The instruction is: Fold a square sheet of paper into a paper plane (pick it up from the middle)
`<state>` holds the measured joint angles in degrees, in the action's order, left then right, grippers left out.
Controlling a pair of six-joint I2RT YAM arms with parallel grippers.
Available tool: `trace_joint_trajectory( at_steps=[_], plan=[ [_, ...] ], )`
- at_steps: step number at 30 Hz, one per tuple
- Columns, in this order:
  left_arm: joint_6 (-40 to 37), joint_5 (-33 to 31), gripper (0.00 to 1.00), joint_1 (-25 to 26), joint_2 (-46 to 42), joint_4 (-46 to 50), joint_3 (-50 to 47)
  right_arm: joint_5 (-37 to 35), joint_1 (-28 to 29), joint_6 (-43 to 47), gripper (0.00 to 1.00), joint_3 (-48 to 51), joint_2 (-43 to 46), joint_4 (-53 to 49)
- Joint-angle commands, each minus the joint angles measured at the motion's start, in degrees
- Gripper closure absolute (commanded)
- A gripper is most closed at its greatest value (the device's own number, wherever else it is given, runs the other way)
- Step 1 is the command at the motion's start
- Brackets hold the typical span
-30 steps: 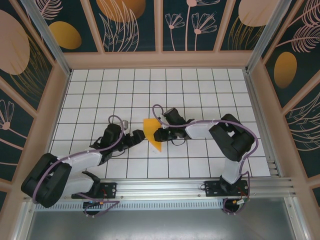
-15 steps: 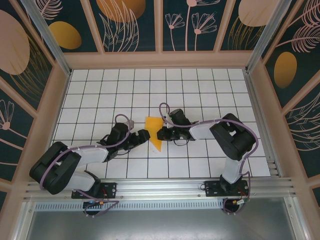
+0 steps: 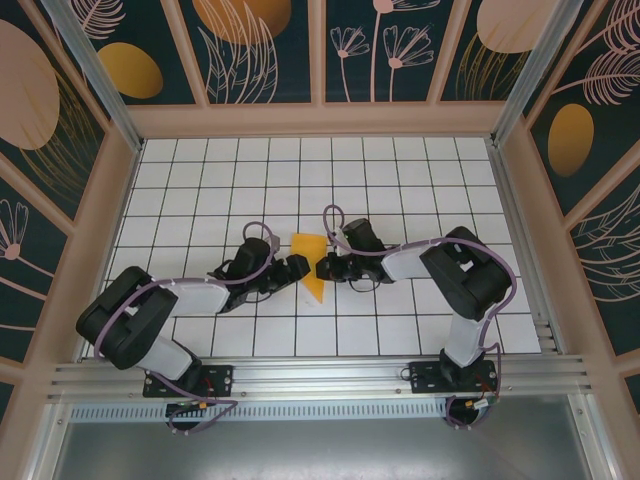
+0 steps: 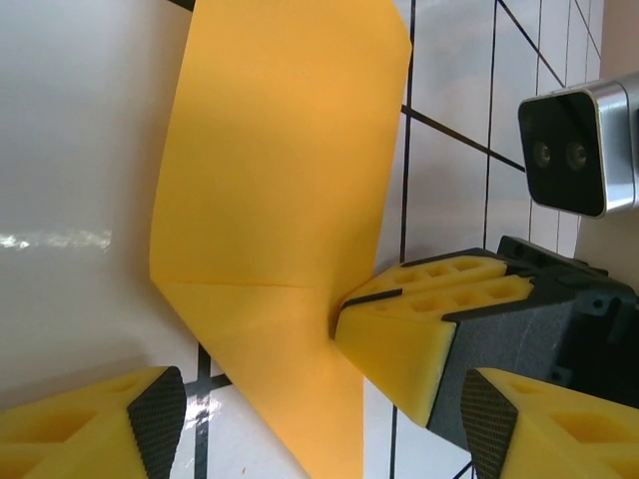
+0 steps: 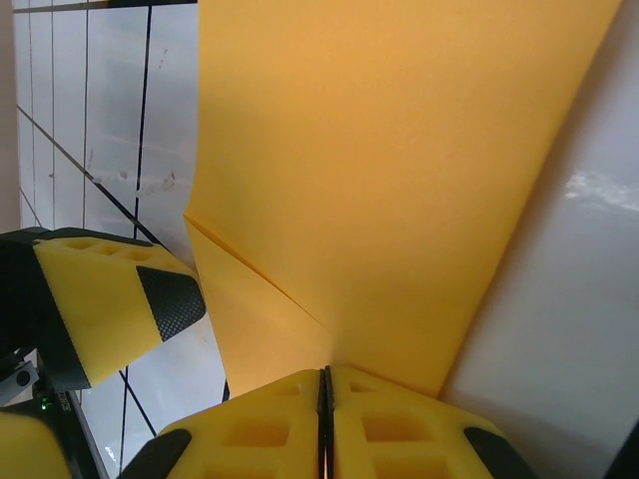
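The orange-yellow sheet of paper [image 3: 310,262] lies mid-table, folded into a tapering shape with a diagonal crease, its narrow tip toward the near edge. My right gripper [image 3: 325,266] is shut on the paper's right edge; in the right wrist view the yellow jaws [image 5: 324,419] meet flat with the paper [image 5: 399,150] running into them. My left gripper [image 3: 296,268] stands open just left of the paper. In the left wrist view its two fingertips [image 4: 150,419] straddle the paper's lower tip [image 4: 300,399] without touching it, and the right gripper's fingers [image 4: 419,319] pinch the edge opposite.
The white gridded table [image 3: 200,190] is bounded by wooden walls with printed panels [image 3: 130,70]. An aluminium rail [image 3: 330,375] runs along the near edge by the arm bases. The right wrist camera housing [image 4: 574,150] sits close to the left gripper.
My left arm has reached to the right, bringing its gripper up to the paper's left side with jaws narrowing a little. The right gripper has closed on the paper's edge and shifted slightly right.
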<state>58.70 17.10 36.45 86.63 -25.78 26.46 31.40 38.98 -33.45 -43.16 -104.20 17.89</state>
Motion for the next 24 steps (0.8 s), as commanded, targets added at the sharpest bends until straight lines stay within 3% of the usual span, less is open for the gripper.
trace_joint_trajectory(
  at_steps=[1,15,20,24],
  plan=[
    [0.8,-0.6,0.27,0.4,1.6,1.2,1.7,-2.2,-1.6,0.6,0.87,2.9,-1.5,-5.0],
    [3.3,-0.7,0.57,0.4,5.4,-4.2,2.9,-0.5,-2.8,2.1,0.88,3.7,-0.9,-3.8],
    [4.6,-2.8,0.82,0.4,5.2,-5.4,2.1,-2.4,-2.9,2.6,0.84,3.7,2.3,-4.0],
    [5.5,-4.6,0.98,0.4,3.4,-5.9,1.0,-6.9,-2.5,2.5,0.72,4.8,11.1,-3.4]
  ],
)
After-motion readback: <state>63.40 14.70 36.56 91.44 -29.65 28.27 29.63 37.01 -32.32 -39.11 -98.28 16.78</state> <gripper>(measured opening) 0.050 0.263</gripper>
